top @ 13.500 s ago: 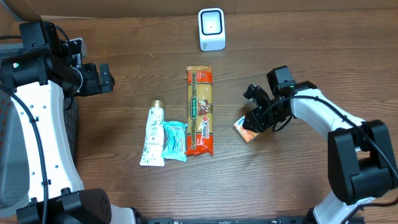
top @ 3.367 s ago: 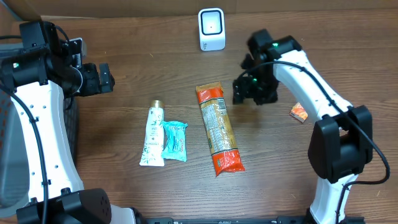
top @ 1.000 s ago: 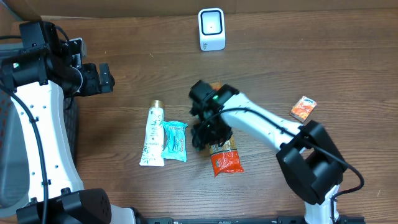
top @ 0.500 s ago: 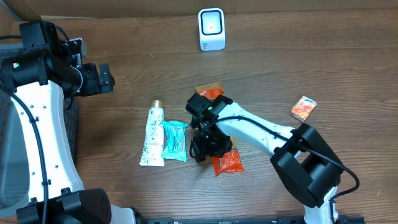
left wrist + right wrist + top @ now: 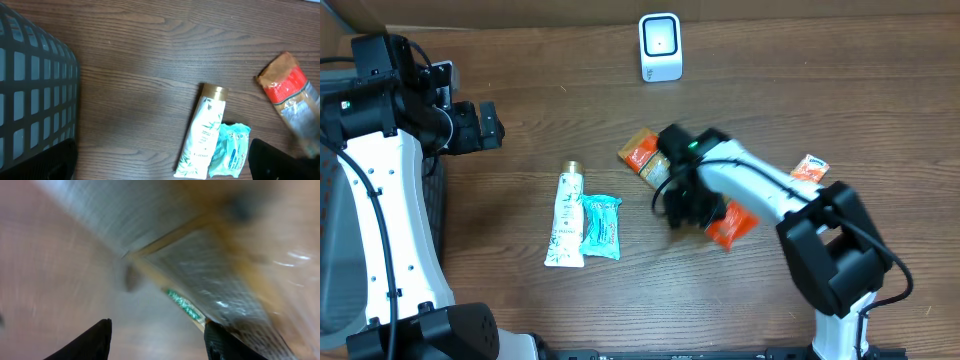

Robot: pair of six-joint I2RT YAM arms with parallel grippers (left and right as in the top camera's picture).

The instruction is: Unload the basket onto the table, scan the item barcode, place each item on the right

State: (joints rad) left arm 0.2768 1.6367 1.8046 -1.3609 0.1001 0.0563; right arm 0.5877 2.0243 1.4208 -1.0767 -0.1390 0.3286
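Now grips pasta packet [image 5: 642, 157] mid-tabletop with right gripper [image 5: 683, 205] — holds left gripper [image 5: 488, 125] wide open near the left edge, beside basket [image 5: 30, 90].

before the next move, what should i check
1. Pasta held in right jaws: ok, clamped mid-pack.
2. Barcode turned towards scanner: cannot tell, wrist view is blurred.
3. Path to scanner: ok, nothing stands between.
4. Tube and teal packet clear of pasta: ok, apart on its left.
5. Left jaws out of the way: ok, open, far left.
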